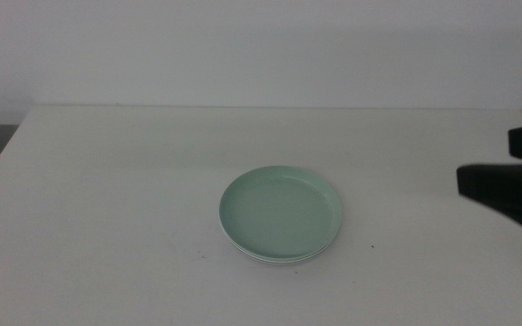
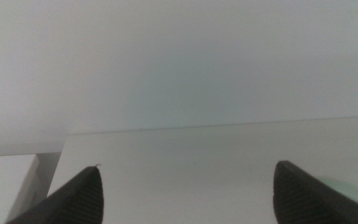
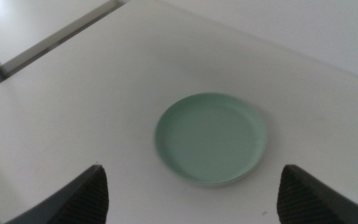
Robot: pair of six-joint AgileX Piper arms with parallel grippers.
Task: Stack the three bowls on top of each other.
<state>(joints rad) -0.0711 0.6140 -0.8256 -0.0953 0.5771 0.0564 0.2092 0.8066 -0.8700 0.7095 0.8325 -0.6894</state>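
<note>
On the white table [image 1: 107, 199], slightly right of centre in the middle view, one stack of shallow round plate-like bowls: mint green bowl [image 1: 282, 213] uppermost, upright, hollow facing up, rim level; beneath it a thin pale rim edge [image 1: 270, 260] shows at the near side, white or light in tone, though how many bowls lie under the green one cannot be told from these views. Stack is round, so no long axis or pointing direction applies; it lies flat on the table. Right gripper [image 3: 191, 196]: dark jaws spread wide apart, released, holding nothing; held above the table and clear of the stack, tilted down toward it, so that the mint green bowl [image 3: 211, 138] sits well beyond and between the two jaw tips in the right wrist view. Right arm body appears in the middle view as a dark blurred mass [image 1: 515, 186] entering from the right edge, well apart from the stack. Left gripper [image 2: 185, 196]: jaws likewise spread wide, released, empty; held high over the table and aimed roughly level across its surface toward the pale wall [image 2: 179, 62]; a sliver of mint green bowl [image 2: 353, 190] shows just behind one jaw. Left arm is outside the middle view.
</note>
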